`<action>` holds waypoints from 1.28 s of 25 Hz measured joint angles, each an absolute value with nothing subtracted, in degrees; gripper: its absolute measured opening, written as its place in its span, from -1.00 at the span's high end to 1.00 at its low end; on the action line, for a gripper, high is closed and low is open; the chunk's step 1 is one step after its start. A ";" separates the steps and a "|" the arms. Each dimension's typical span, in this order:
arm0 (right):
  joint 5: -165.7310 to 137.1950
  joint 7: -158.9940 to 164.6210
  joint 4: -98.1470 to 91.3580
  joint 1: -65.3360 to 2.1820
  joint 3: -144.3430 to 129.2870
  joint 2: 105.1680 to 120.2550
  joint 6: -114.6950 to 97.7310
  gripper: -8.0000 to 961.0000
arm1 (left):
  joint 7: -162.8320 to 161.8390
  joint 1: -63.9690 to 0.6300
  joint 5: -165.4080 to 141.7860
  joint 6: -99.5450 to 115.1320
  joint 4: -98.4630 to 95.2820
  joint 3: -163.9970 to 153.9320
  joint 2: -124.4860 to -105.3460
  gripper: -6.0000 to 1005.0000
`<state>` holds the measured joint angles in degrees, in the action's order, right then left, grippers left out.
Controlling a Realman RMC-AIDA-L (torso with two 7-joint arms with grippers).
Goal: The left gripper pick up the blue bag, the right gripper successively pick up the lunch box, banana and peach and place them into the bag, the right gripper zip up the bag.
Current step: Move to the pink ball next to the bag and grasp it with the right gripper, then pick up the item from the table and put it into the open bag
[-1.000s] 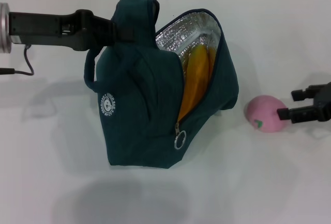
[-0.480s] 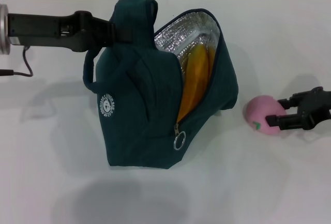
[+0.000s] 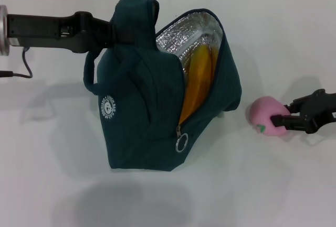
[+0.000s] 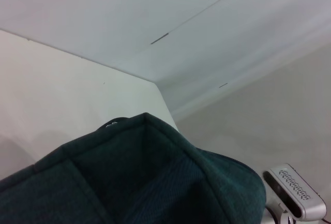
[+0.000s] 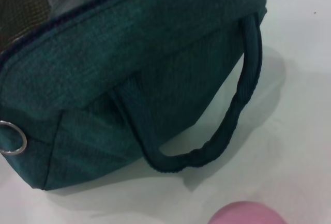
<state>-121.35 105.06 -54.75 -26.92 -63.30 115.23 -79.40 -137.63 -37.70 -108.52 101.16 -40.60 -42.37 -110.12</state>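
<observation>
In the head view the left gripper (image 3: 116, 32) reaches in from nine o'clock and has its jaws closed on the upper fabric of the blue bag (image 3: 147, 101), holding the bag's top up while its base rests on the white worktop (image 3: 63, 185). The bag stands at the centre of the worktop with its mouth gaping toward one o'clock, silver foil lining showing. The banana (image 3: 198, 83) stands inside the opening, its yellow length running down along the zipper edge, and the clear rim of the lunch box (image 3: 189, 43) shows just above it against the foil. A ring zipper pull (image 3: 181, 143) hangs at the low end of the zipper. At about four o'clock from the bag, apart from it, the peach (image 3: 266, 116) lies on the worktop. The right gripper (image 3: 281, 114) comes in from three o'clock with its jaws spread around the peach's far side, one finger above and one below, touching or nearly touching it; a firm grip cannot be confirmed. The right wrist view shows the bag's side, one looped handle (image 5: 235, 110), and the peach's pink top at the frame edge.
</observation>
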 joint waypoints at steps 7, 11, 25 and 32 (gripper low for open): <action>-120.79 104.98 -55.35 -26.72 -62.74 115.16 -80.54 0.44 | -137.64 -37.70 -108.52 101.16 -40.61 -42.36 -110.12 0.91; -119.49 104.92 -55.36 -26.71 -59.66 115.10 -81.94 0.53 | -137.78 -37.65 -108.52 101.37 -40.61 -42.36 -110.12 0.91; -96.73 99.17 -50.81 -25.11 -36.70 113.89 -89.70 0.68 | -137.53 -36.75 -108.51 101.85 -40.61 -42.28 -110.19 0.91; -87.99 95.33 -44.52 -32.08 -39.62 114.62 -93.71 0.81 | -136.91 -36.27 -108.04 101.87 -40.20 -42.27 -110.64 0.91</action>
